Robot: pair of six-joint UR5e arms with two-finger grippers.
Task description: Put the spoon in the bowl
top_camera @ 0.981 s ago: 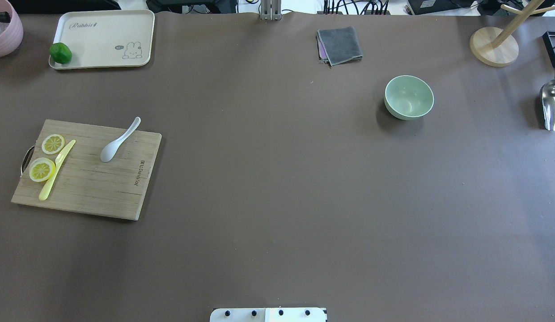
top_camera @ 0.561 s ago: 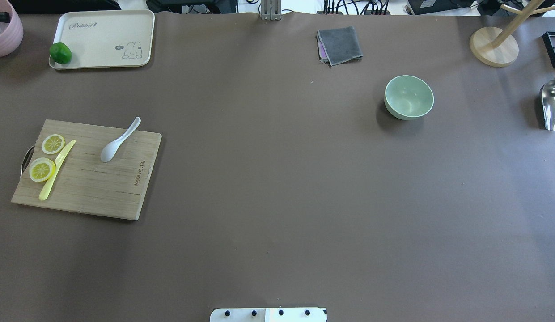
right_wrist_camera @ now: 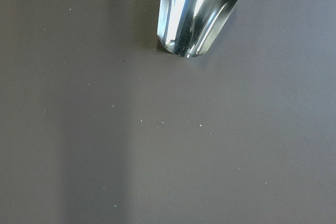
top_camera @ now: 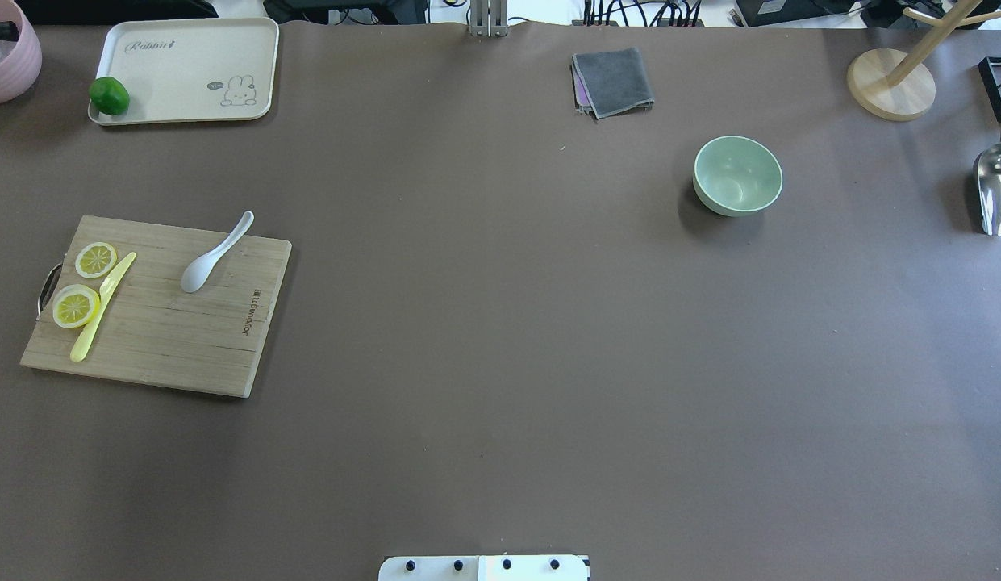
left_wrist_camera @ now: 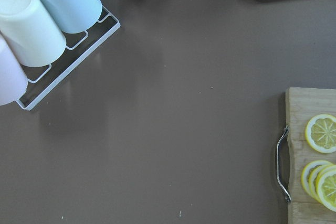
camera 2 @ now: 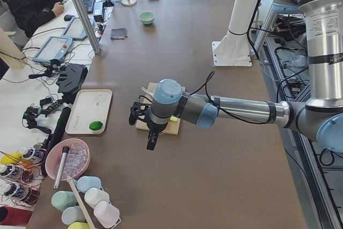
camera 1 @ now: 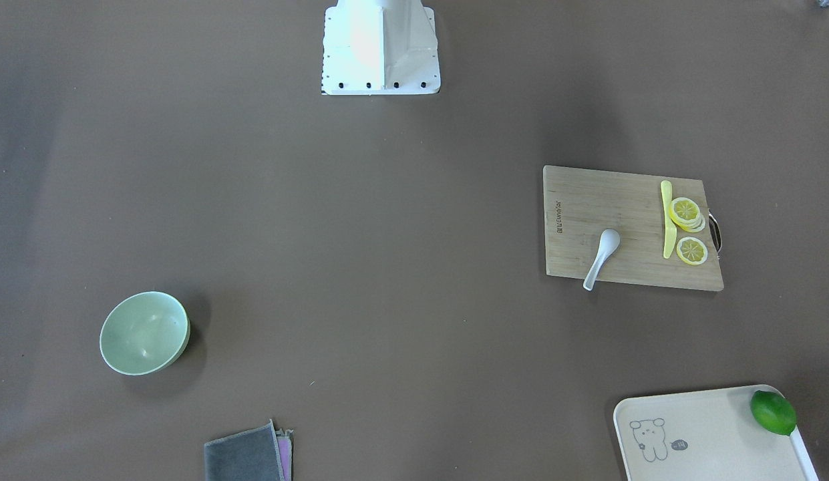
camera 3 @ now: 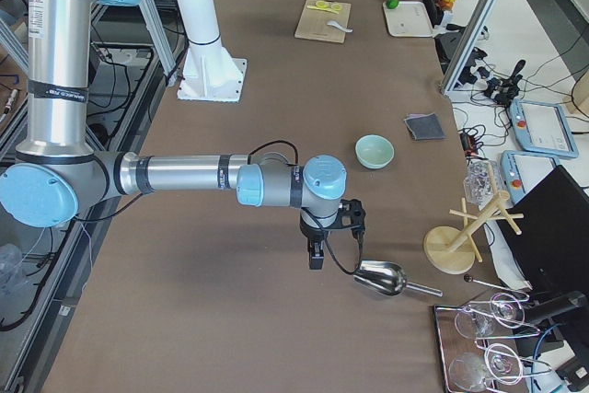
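The white spoon (top_camera: 214, 254) lies on a wooden cutting board (top_camera: 169, 339) at the table's left, its handle pointing to the far right; it also shows in the front view (camera 1: 602, 257). The mint-green bowl (top_camera: 738, 173) stands empty at the far right, also in the front view (camera 1: 143, 332). My left gripper (camera 2: 151, 142) shows only in the left side view, hanging beside the board's outer end; I cannot tell if it is open. My right gripper (camera 3: 316, 255) shows in the right side view and at the top edge of the left side view, above the table, well short of the bowl (camera 3: 375, 150); I cannot tell its state.
A yellow knife (top_camera: 103, 307) and lemon slices (top_camera: 95, 260) share the board. A cream tray (top_camera: 185, 48) with a lime (top_camera: 109, 95), a grey cloth (top_camera: 613, 81), a wooden stand (top_camera: 891, 85) and a metal scoop (top_camera: 996, 190) ring the table. A cup rack (left_wrist_camera: 47, 19) stands left of the board.
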